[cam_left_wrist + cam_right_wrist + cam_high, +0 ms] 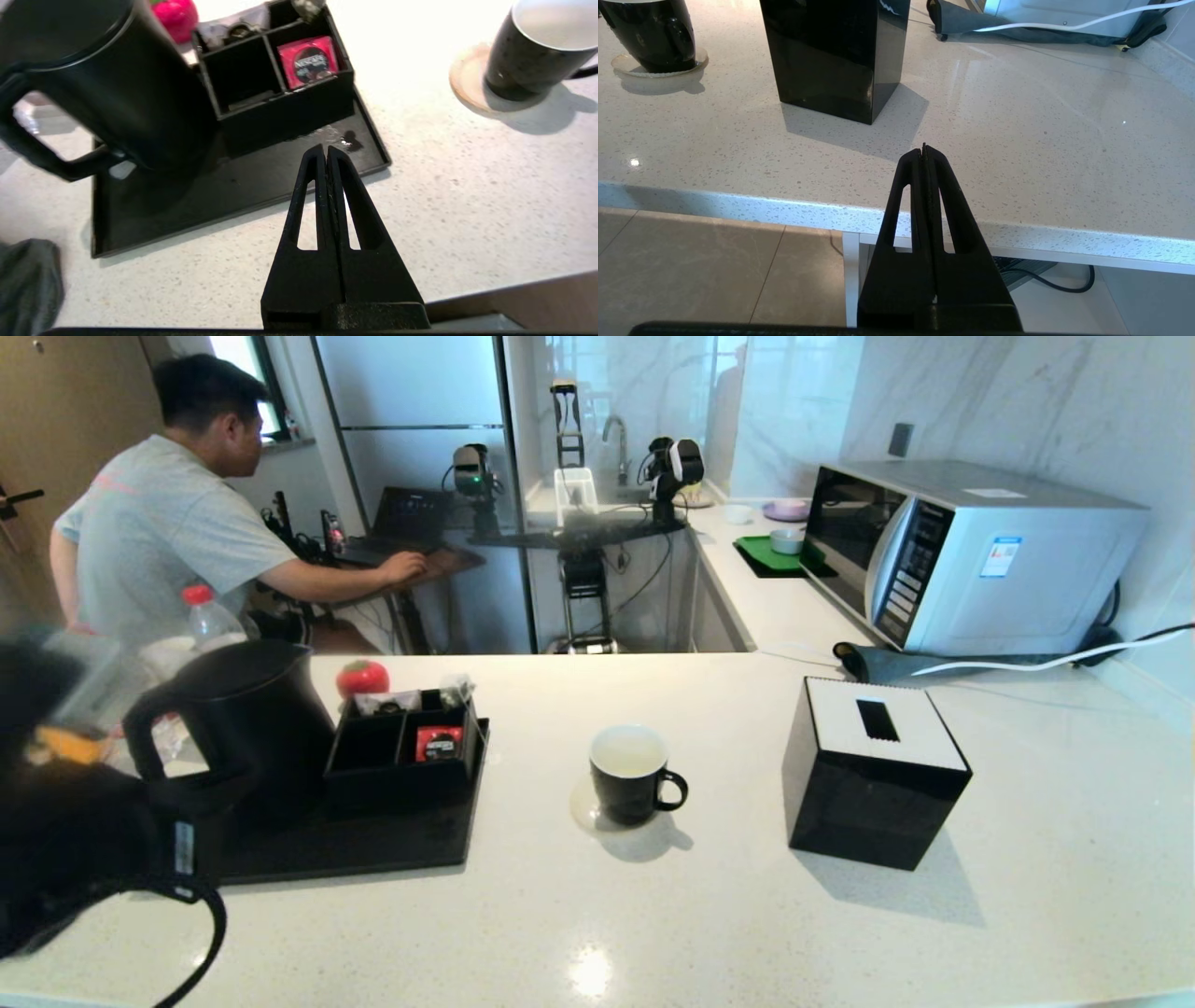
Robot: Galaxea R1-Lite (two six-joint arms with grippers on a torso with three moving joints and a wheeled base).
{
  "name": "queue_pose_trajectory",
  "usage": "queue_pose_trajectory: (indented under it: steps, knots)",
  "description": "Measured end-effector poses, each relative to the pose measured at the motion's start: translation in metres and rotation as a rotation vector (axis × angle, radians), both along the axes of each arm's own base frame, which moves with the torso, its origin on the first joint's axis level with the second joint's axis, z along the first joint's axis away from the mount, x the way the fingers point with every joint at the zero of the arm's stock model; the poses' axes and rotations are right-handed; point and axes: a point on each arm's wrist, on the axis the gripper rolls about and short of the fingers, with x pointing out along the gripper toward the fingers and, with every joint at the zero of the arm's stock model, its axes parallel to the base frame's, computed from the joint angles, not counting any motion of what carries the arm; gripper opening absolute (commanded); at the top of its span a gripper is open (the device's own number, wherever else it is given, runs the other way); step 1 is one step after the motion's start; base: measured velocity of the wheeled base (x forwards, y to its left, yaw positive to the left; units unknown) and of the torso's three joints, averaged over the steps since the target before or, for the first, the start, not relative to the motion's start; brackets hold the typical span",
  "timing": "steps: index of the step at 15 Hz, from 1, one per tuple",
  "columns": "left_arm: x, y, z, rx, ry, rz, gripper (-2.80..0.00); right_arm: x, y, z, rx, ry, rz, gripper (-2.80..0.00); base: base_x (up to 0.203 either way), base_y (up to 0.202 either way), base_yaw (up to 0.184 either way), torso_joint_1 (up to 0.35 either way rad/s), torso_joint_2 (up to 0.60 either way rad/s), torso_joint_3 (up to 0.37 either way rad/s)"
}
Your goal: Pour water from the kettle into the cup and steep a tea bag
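The tall matte black kettle [245, 714] stands on the left of a black tray, its loop handle towards my left arm [65, 840]. My left gripper [325, 150] is shut and empty, hovering over the tray's near edge, just right of the kettle [107, 84]. The glossy black cup [631, 773] with a white interior sits on a round coaster mid-counter, handle to the right, and also appears in both wrist views [532, 51] [651, 32]. Greyish wrapping lies in the box's back compartment [229, 31]; no tea-bag string or tag shows. My right gripper [924, 149] is shut and empty above the counter's front edge.
A low compartment box [401, 761] with a red sachet [308, 60] sits on the black tray [373, 849]. A black tissue box [873, 779] stands right of the cup. A microwave [971, 555], a cable, a bottle [210, 616] and a person are behind.
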Motion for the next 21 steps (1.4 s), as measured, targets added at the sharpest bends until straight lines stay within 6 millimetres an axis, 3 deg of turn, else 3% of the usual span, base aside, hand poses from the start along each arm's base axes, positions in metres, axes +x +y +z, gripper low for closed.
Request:
queue_pose_trajectory:
  steps: [5, 6, 14, 21]
  knots:
    - [0.043, -0.013, 0.018, -0.031, 0.026, 0.009, -2.8, 0.0, 0.0, 0.0, 0.0, 0.0, 0.0, -2.8, 0.0, 0.0, 0.0, 0.0, 0.0, 0.0]
    - [0.052, -0.016, 0.02, -0.037, 0.036, 0.011, 0.0, 0.0, 0.0, 0.0, 0.0, 0.0, 0.0, -2.8, 0.0, 0.0, 0.0, 0.0, 0.0, 0.0]
    - [0.134, -0.04, 0.01, -0.091, 0.124, 0.057, 0.0, 0.0, 0.0, 0.0, 0.0, 0.0, 0.0, -2.8, 0.0, 0.0, 0.0, 0.0, 0.0, 0.0]
    - [0.182, -0.047, -0.016, -0.036, 0.272, 0.093, 0.0, 0.0, 0.0, 0.0, 0.0, 0.0, 0.0, -2.8, 0.0, 0.0, 0.0, 0.0, 0.0, 0.0]
